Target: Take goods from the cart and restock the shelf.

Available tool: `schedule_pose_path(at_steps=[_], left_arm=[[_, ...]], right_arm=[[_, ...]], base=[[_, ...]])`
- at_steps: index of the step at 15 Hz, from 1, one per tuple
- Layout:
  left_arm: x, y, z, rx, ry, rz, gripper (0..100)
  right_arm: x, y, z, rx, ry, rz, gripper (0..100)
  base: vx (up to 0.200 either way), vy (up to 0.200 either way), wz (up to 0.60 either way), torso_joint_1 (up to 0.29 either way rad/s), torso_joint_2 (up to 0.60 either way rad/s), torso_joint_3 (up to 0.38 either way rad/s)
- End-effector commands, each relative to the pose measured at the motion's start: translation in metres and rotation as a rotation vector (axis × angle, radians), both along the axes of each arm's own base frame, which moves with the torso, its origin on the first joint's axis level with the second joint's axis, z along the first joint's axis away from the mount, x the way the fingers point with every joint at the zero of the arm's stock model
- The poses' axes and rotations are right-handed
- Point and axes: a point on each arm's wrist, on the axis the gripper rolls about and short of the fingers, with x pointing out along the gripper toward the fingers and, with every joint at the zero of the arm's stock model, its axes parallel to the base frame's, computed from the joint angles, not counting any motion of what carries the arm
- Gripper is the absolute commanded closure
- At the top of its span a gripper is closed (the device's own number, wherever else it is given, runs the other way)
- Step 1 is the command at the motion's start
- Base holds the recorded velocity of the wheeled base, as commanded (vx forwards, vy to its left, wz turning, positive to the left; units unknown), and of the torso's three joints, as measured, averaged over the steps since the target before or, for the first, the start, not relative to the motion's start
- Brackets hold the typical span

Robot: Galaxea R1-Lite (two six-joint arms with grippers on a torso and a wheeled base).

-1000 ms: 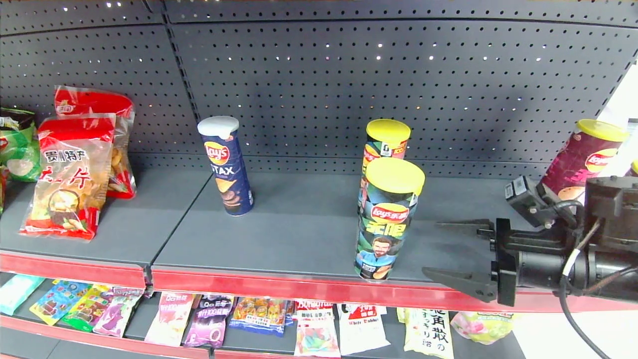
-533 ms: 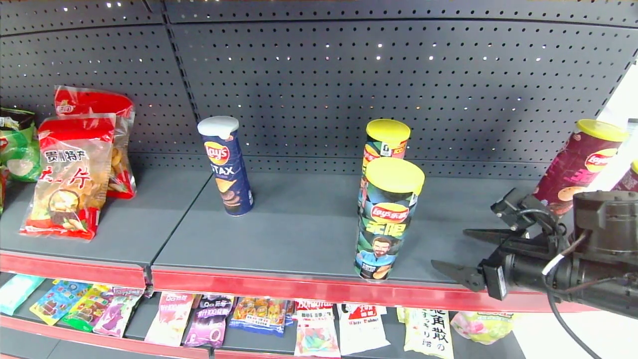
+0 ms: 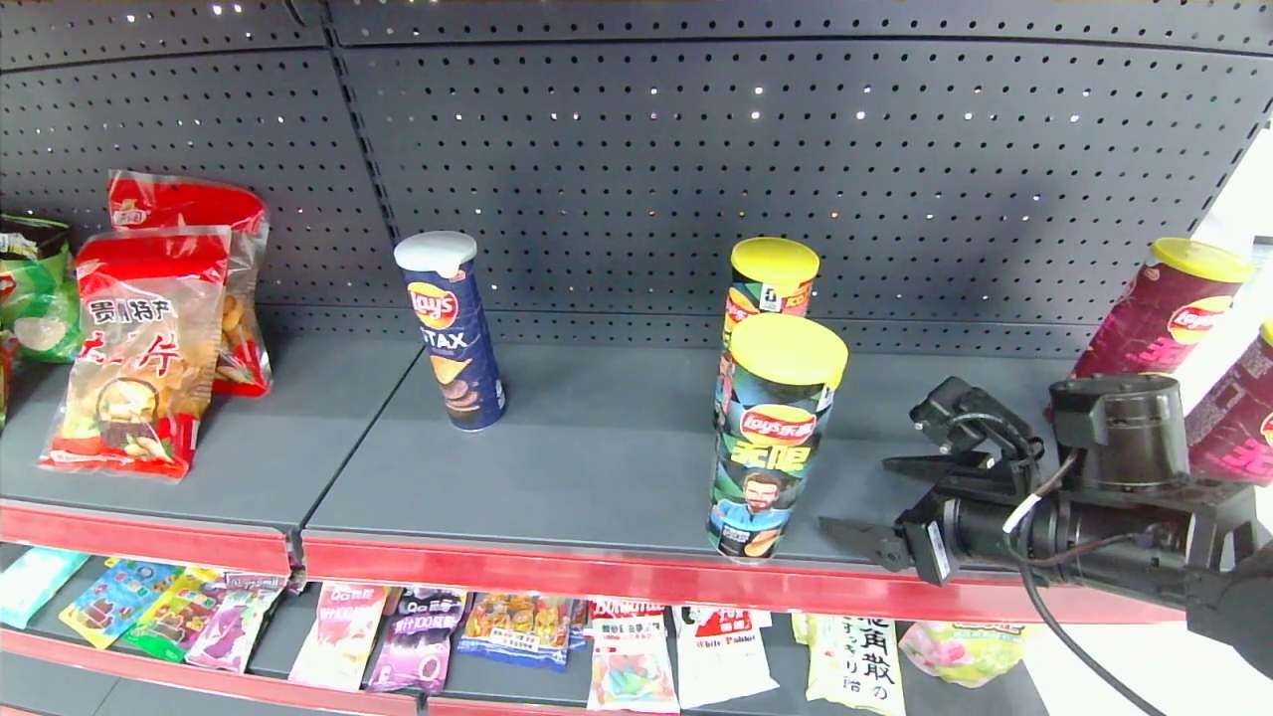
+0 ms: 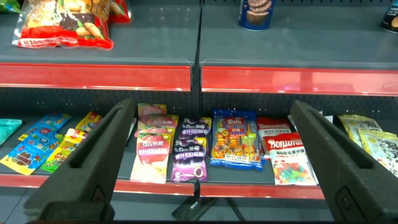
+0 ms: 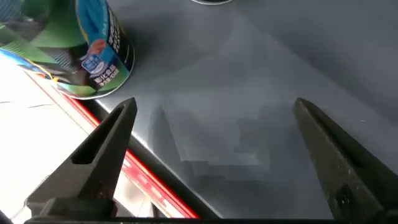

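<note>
Two tall cardboard crisp tubes with yellow plastic lids stand upright in file at the middle of the grey metal shelf [image 3: 597, 467] with its red front strip. The green-printed front tube [image 3: 771, 447] is right at the shelf's front edge, and the rear tube [image 3: 773, 278] is just behind it at twelve o'clock.

In the head view the right gripper [image 3: 857, 495] hangs at the front tube's three o'clock, near it but apart. Its black fingers are spread wide over bare shelf and hold nothing. The left gripper [image 4: 211, 109] is likewise spread wide and empty, facing the flat sweet packets [image 4: 236, 140] on the tier below.

A navy tube with a white lid [image 3: 453, 333] stands well apart at the pair's nine o'clock, with red snack bags [image 3: 139, 348] farther out the same way. Maroon tubes with yellow lids [image 3: 1159, 308] stand at three o'clock, beyond the right arm.

By the look of it, the front tube still needs handling and the open right gripper is moving in on it. The next move calls for bringing the open fingers on toward nine o'clock, to the front tube. It sits so close to the edge that a nudge could tip it off. After the tube is dealt with comes fetching another item from the cart.
</note>
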Motion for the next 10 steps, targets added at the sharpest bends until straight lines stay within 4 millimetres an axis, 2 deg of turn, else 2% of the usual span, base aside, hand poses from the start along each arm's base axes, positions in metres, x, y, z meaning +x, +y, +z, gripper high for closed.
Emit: schedule_pose_path(at_steps=[1,10], left_arm=[[0.0,0.0,0.0,0.0,0.001,0.0,0],[0.0,0.0,0.0,0.0,0.001,-0.001,0]], right_arm=[[0.002,0.0058,-0.005,-0.001,0.018,0.016,0],[0.0091,0.0124,-0.0042,0.007,0.011,0.027,0]], base=[[0.0,0.0,0.0,0.0,0.0,0.0],[0.0,0.0,0.0,0.0,0.0,0.0]])
